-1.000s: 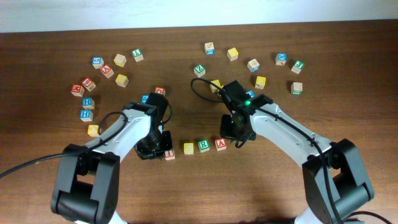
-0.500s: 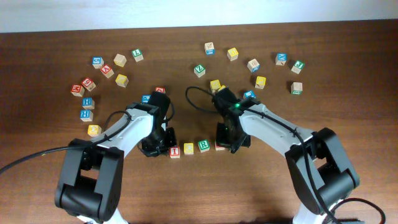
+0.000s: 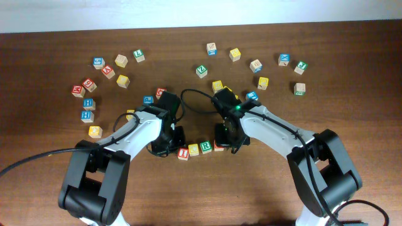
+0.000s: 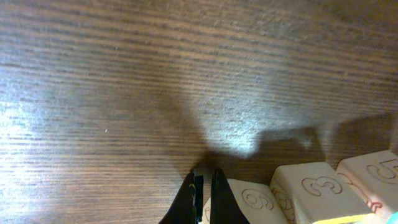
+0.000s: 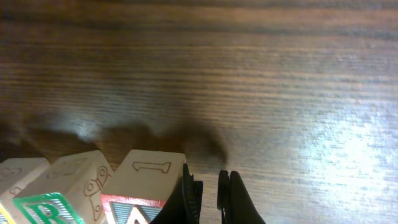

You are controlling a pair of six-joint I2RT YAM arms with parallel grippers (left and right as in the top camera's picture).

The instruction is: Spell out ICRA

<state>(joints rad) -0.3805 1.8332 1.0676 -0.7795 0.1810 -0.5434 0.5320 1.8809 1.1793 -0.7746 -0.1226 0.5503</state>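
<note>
Lined up in a tight, slightly slanted row at mid-tabletop (image 3: 251, 194): I cube (image 3: 183, 152), C cube (image 3: 194, 150), R cube (image 3: 205, 147), A cube (image 3: 218, 145). Flanked by the left fingers (image 4: 186, 200), pressed together and empty just beside the I, and the right fingers (image 5: 189, 193), nearly together and empty, just beside the A. Ringed farther back by loose letter cubes (image 3: 122, 80).

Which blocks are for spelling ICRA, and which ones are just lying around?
For the word, side by side in a row:
I cube
C cube
R cube
A cube

Just lying about:
left bunch of cubes
right bunch of cubes
</note>
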